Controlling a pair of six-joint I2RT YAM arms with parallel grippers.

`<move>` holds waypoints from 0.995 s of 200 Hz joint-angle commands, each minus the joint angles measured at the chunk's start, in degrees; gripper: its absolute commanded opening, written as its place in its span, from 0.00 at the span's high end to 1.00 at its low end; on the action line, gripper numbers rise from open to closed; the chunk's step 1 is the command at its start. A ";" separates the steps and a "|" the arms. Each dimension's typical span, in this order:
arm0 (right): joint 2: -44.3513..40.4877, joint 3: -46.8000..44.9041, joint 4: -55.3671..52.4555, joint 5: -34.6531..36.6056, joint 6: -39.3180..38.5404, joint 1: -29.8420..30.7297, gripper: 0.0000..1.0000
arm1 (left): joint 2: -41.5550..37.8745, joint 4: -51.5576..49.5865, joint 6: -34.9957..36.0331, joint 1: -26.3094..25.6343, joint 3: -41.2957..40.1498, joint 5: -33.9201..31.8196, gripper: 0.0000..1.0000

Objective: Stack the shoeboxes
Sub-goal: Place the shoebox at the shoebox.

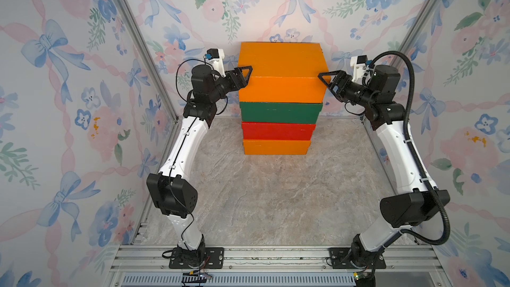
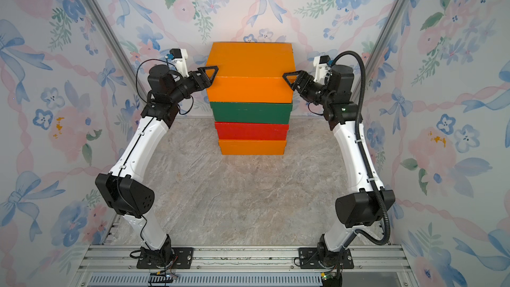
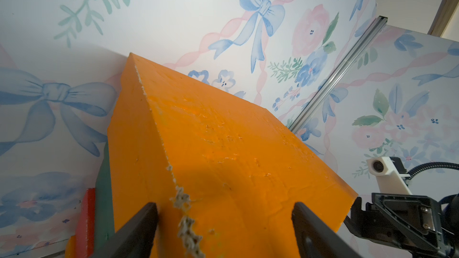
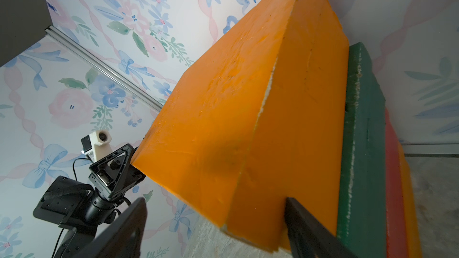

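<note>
Left wrist view shows the left gripper (image 3: 223, 206) with its two fingers (image 3: 139, 229) apart, straddling the left top edge of the top orange shoebox (image 3: 223, 145). In both top views four shoeboxes form one stack at the back of the desk (image 1: 276, 202): orange on the dark green shoebox (image 1: 280, 113), the red shoebox (image 1: 278, 131), then the bottom orange shoebox (image 1: 277, 147). The right gripper (image 1: 325, 82) straddles the top box's right edge, its two fingers apart too.
</note>
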 commanded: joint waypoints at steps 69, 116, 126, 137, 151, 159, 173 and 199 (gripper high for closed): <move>-1.70 -1.56 2.46 -0.28 -0.48 -0.80 0.11 | -0.73 0.21 0.17 -0.22 0.28 1.18 0.05; -1.72 -2.14 2.59 -0.85 -0.12 -2.82 0.06 | -0.96 0.29 0.48 1.72 0.19 0.43 0.02; -2.47 -2.84 2.88 -0.81 -0.18 -3.11 0.05 | -1.07 0.26 0.39 2.18 0.22 0.55 0.02; -3.58 -3.41 3.33 -0.87 0.04 -3.57 0.05 | -1.22 0.24 0.39 2.67 0.11 0.52 0.02; -3.91 -4.08 3.77 -0.88 0.33 -4.23 0.04 | -1.44 0.28 0.56 3.31 -0.16 0.56 0.02; -4.07 -4.25 3.78 -0.96 0.35 -4.53 0.04 | -1.64 0.25 0.54 3.79 -0.37 0.48 0.02; -4.31 -4.37 3.67 -1.07 0.43 -4.97 0.03 | -2.05 0.25 0.61 4.47 -0.83 0.48 0.02; -5.12 -4.88 3.82 -1.14 0.38 -5.70 0.01 | -3.40 0.27 1.32 5.40 -2.11 0.30 0.02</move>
